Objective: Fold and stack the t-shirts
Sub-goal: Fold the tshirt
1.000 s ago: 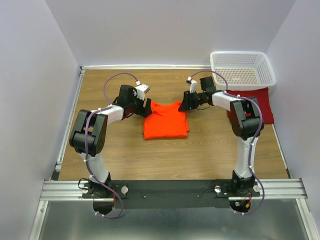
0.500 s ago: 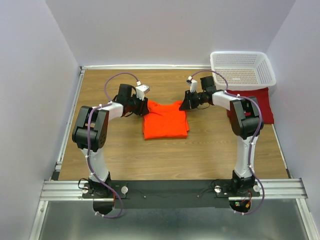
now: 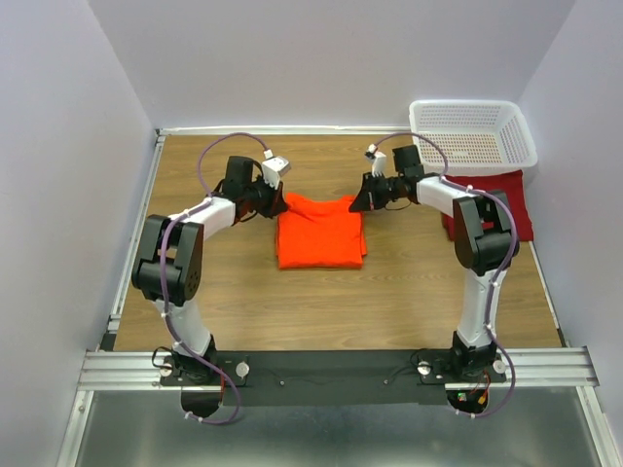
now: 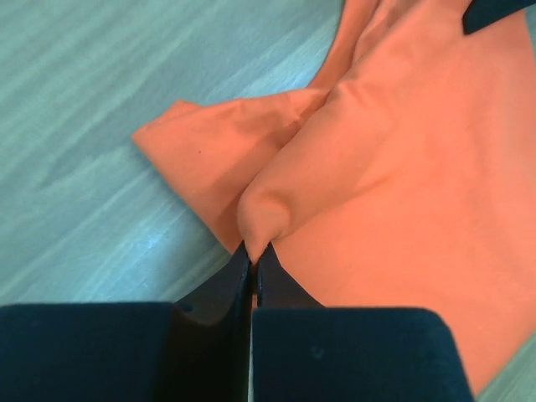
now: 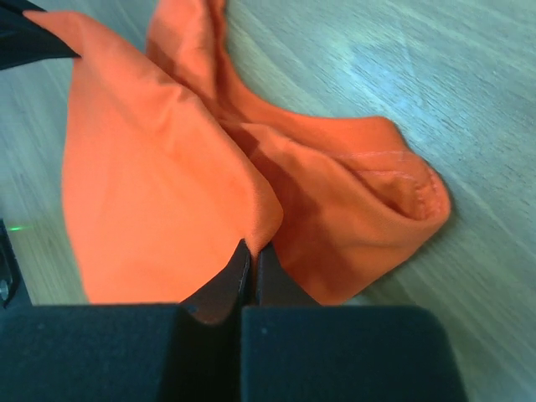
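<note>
A bright orange t-shirt point(image 3: 321, 232) lies partly folded in the middle of the wooden table. My left gripper point(image 3: 279, 203) is shut on its far left corner; the left wrist view shows the cloth point(image 4: 352, 167) pinched between the black fingertips point(image 4: 254, 254). At the far right corner, my right gripper point(image 3: 356, 204) is shut on the same shirt point(image 5: 167, 193), with a sleeve point(image 5: 385, 201) bunched beside the pinch. A dark red t-shirt point(image 3: 516, 204) lies folded at the right edge, behind the right arm.
A white mesh basket point(image 3: 472, 136) stands at the back right corner, just beyond the dark red shirt. White walls close in the table on the left, back and right. A metal rail point(image 3: 331, 365) carries both arm bases at the near edge.
Both grippers have closed on the far corners of the orange shirt. The left arm has shifted slightly toward the back, and the shirt's far edge is drawn a little tighter.
</note>
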Robot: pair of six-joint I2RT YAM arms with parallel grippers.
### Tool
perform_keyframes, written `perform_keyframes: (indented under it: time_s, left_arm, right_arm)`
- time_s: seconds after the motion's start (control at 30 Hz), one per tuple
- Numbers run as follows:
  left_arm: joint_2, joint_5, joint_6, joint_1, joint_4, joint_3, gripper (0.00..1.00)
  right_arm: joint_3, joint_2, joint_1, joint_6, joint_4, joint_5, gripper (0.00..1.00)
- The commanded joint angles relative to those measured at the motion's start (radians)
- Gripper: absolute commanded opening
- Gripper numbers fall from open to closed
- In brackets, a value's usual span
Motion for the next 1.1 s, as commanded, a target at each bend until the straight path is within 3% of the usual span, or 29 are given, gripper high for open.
perform_keyframes:
  time_s: [0.0,0.27,0.5,0.7,1.0,1.07]
  left_arm:
    - [-0.106,0.002,-0.004,0.005,0.022,-0.018,0.01]
    - [-0.075,0.029,-0.001,-0.01,0.022,0.057,0.01]
    - [0.139,0.037,-0.01,-0.021,0.021,0.209,0.01]
    - [0.219,0.037,-0.031,-0.022,0.022,0.264,0.03]
    - [0.251,0.025,-0.07,-0.032,0.038,0.287,0.12]
    - [0.251,0.009,-0.08,-0.032,0.039,0.286,0.17]
  right_arm:
    - [-0.027,-0.106,-0.005,0.009,0.014,-0.008,0.01]
    - [-0.053,-0.162,-0.013,0.017,0.013,0.093,0.01]
    - [-0.084,-0.071,-0.031,0.034,0.044,0.164,0.01]
    - [-0.122,-0.051,-0.052,0.089,0.128,0.228,0.01]
    - [-0.155,-0.03,-0.06,0.143,0.182,0.296,0.01]
    - [-0.152,-0.039,-0.06,0.152,0.182,0.304,0.06]
